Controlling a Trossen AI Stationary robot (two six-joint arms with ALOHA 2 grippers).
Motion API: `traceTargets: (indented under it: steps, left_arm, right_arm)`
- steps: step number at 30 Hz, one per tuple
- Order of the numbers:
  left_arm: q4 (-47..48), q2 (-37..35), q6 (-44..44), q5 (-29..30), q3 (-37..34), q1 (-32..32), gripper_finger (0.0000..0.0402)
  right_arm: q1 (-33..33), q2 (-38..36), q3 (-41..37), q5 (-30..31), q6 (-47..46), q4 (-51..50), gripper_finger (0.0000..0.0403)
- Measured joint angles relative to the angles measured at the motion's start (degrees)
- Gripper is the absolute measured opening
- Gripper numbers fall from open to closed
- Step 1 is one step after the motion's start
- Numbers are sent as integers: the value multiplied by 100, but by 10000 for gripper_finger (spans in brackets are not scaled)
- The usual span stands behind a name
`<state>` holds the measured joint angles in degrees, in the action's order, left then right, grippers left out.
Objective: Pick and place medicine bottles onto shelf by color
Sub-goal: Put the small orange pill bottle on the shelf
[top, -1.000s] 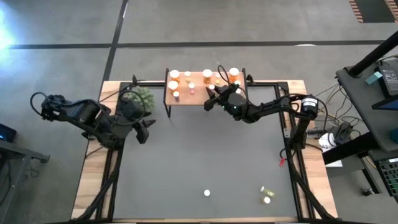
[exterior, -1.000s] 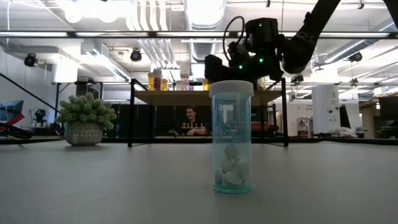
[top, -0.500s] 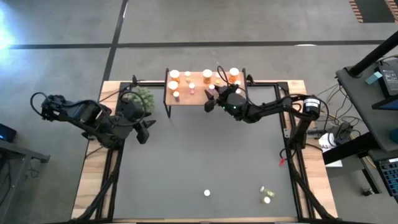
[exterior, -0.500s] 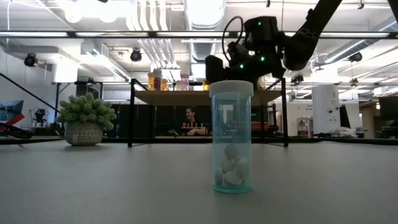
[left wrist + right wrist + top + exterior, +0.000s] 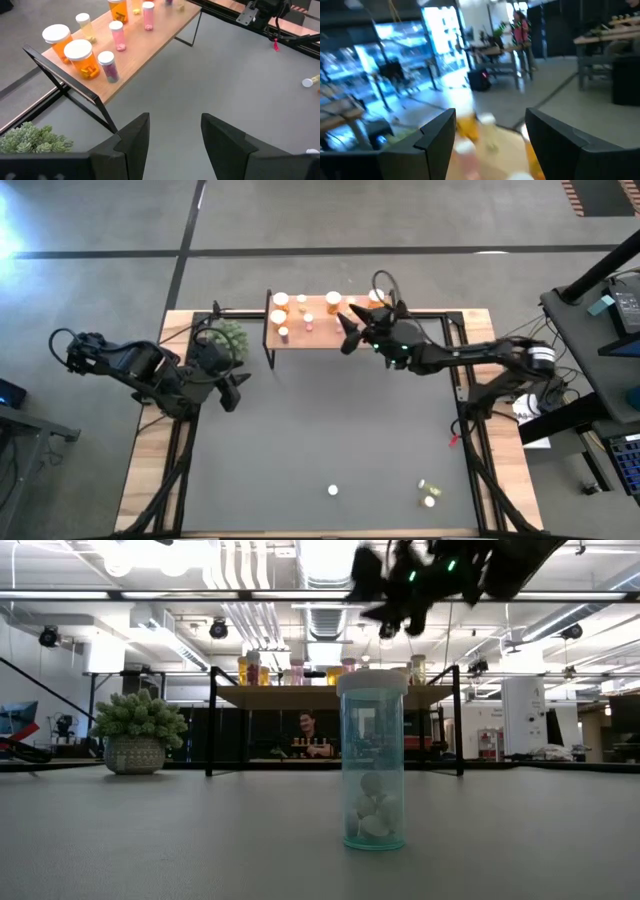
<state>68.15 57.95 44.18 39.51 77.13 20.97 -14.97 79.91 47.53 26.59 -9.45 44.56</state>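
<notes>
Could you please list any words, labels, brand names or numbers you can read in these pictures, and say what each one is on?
None can be read.
The bottles on the shelf show no printed labels in the left wrist view.
The clear bottle in the low view is unmarked too.
The room behind shows no legible signs; the right wrist view is too blurred to tell.

Right wrist view: medicine bottles blurred, colours uncertain.

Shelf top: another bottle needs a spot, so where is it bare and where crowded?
In the left wrist view, the shelf is bare along its front edge and in the stretch between the pink bottles and its far end. The near end is crowded with orange bottles.
</notes>
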Motion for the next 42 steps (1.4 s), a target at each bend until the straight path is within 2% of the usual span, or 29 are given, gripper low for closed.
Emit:
traceTargets:
  steps: [4,11,16,20,23,26,30,34,38,40,42]
  left_arm:
    - [-26,0,-3,3,-94,0,162]
    - [-16,30,-16,10,-249,0,162]
    - [-25,54,-253,15,-255,-1,162]
    - [-31,74,-261,15,-255,-1,162]
    - [-37,87,-262,15,-255,-1,162]
    - [-45,104,-262,15,-255,-1,162]
    - [-62,109,-258,9,-255,0,162]
    - [-316,109,-254,1,-255,0,162]
    - [-785,127,-257,-13,-255,0,162]
    - [-1087,166,-258,-14,-255,-2,162]
    - [-1383,242,-258,-16,-255,0,162]
  right_arm:
    - [297,-735,2,-118,-138,-378,228]
    - [1095,-1764,4,-1017,-1508,-1813,223]
    - [2192,-2129,4,-947,-2038,-2083,224]
    - [3169,-2155,16,-357,-2766,-2469,224]
    - [3831,-2005,385,334,-3598,-4016,224]
    - [4308,-1692,1226,440,-4989,-6496,224]
    - [4847,-974,2658,-221,-6435,-9695,224]
    - [5282,-197,3805,-1425,-6942,-11887,224]
    - [5699,353,4482,-2625,-7040,-13174,224]
    - [5865,476,4662,-3115,-7046,-13430,224]
    - [6034,491,4723,-3350,-7160,-13426,224]
